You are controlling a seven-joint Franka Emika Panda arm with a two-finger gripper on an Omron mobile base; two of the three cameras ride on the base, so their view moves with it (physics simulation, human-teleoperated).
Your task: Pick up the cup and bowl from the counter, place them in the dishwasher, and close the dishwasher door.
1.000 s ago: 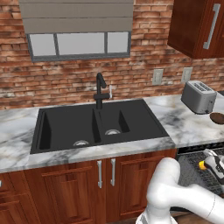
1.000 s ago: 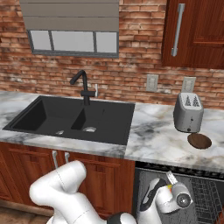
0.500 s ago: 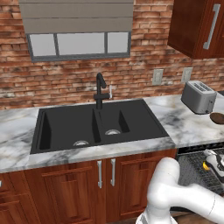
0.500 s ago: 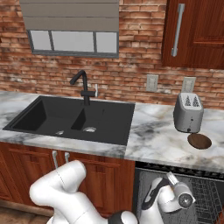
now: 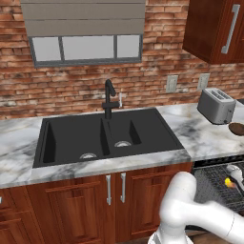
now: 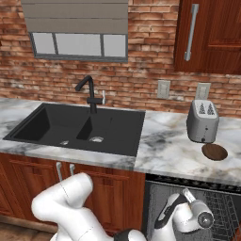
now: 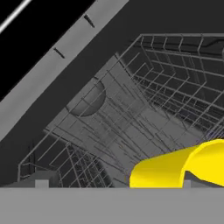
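The small yellow cup (image 5: 229, 181) is down in the dishwasher's grey wire rack (image 5: 214, 188), right beside my gripper (image 5: 232, 176). In the hand view the cup (image 7: 175, 169) lies tilted at the lower right, over the rack (image 7: 131, 109). It sits off to one side of my gripper (image 7: 114, 183), whose two tips stand far apart, so the gripper is open. The dark brown bowl (image 6: 214, 151) rests on the marble counter (image 6: 164, 150) in front of the toaster. The dishwasher (image 6: 221, 202) is open with its rack out; its door is out of view.
A silver toaster (image 6: 202, 121) stands on the counter by the brick wall. The black double sink (image 5: 107, 136) with its tap lies to the left. Wooden cabinets (image 5: 114, 200) run below the counter, and an upper cabinet (image 6: 207, 35) hangs above the toaster.
The hand and the yellow cup have moved a little to the right in the dishwasher rack. The bowl and toaster have not moved.
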